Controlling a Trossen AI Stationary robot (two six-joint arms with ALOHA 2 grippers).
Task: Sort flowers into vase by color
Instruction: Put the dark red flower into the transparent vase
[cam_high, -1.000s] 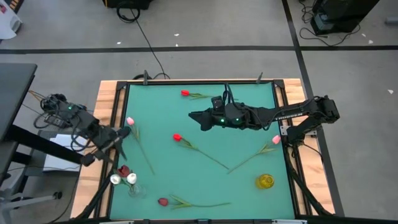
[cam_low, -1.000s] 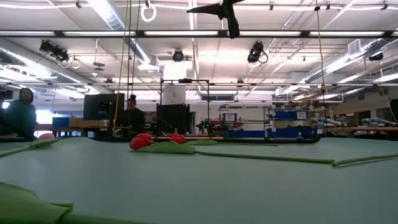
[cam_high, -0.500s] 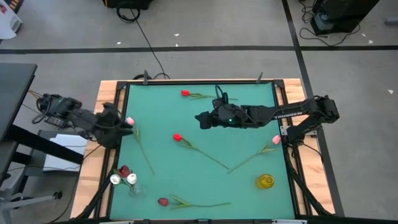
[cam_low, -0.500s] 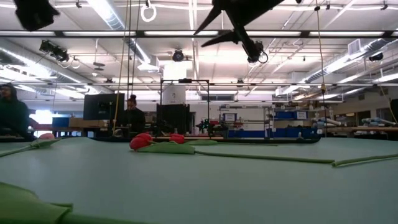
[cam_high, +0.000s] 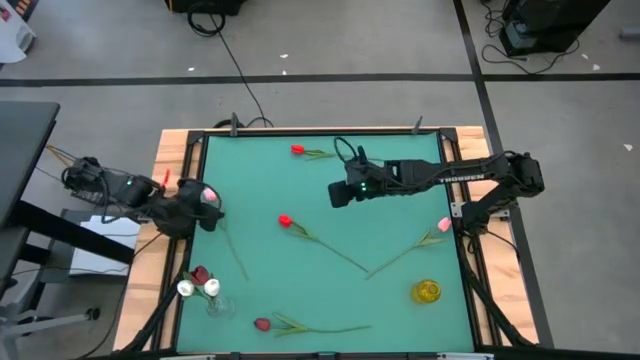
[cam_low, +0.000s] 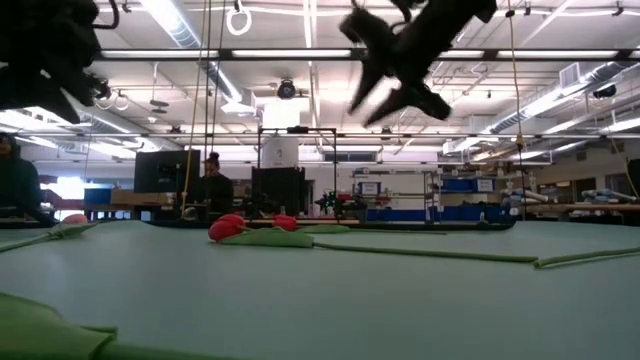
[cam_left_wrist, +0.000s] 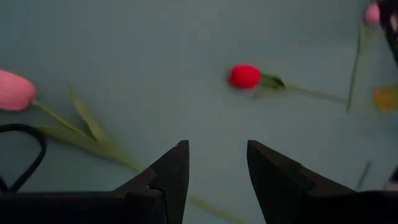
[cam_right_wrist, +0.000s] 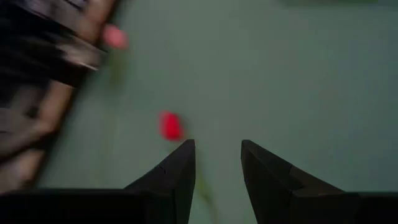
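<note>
You had both arms reaching, nothing held. Your left gripper gaped beside the pink tulip; the right gripper, empty and parted, hung just short of the red tulip. Next, I judge: descend onto a stem.

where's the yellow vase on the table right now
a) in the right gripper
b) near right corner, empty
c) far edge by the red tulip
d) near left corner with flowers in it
b: in the high view the yellow vase stands by the near right corner of the table with no stems in it, while the flowers already sorted stand in the clear vase at the near left.
</note>
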